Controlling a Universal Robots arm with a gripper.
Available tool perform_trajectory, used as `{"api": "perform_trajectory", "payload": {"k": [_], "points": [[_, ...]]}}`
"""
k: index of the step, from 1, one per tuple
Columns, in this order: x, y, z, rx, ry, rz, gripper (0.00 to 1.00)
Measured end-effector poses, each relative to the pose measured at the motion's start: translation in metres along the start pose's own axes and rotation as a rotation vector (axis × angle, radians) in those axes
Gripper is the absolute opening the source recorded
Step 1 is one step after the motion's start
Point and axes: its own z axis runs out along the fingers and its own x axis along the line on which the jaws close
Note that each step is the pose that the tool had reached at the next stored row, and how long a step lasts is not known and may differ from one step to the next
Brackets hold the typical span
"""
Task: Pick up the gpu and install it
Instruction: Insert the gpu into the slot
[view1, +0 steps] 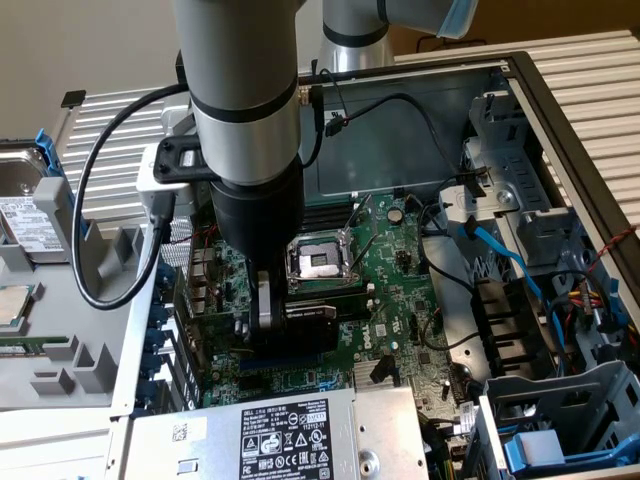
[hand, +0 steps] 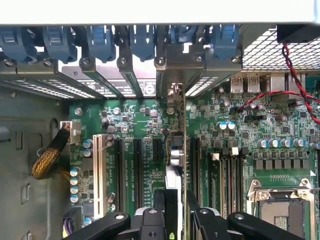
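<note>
1. I see the gripper (hand: 175, 212) pinched narrow on the gpu (hand: 174, 172), held edge-on between its fingers (hand: 159, 202).
2. The card hangs directly under the pincer, its long axis running toward the rear bracket openings (hand: 172, 92), over the motherboard (hand: 145, 125) slots.
3. In the exterior view, the CPU socket (view1: 320, 262) sits just beside; the power supply (view1: 280, 435) lies nearer the camera.

An open computer case (view1: 560, 110) holds a large green motherboard (view1: 400, 300) with an empty CPU socket (view1: 318, 262) near its middle. Blue cables (view1: 515, 265) cross the drive cage at the exterior view's right. A white-labelled power supply (view1: 285, 440) sits in front. A hard drive (view1: 25, 215) lies at the exterior view's left. Blue slot clips (hand: 102, 42) line the case's rear, and a red wire (hand: 300, 85) crosses the board.
</note>
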Motion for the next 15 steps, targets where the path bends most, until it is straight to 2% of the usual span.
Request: {"api": "perform_trajectory", "payload": {"k": [15], "points": [[0.0001,-0.0001,0.0010,-0.0001,0.0003,0.000,0.27]]}}
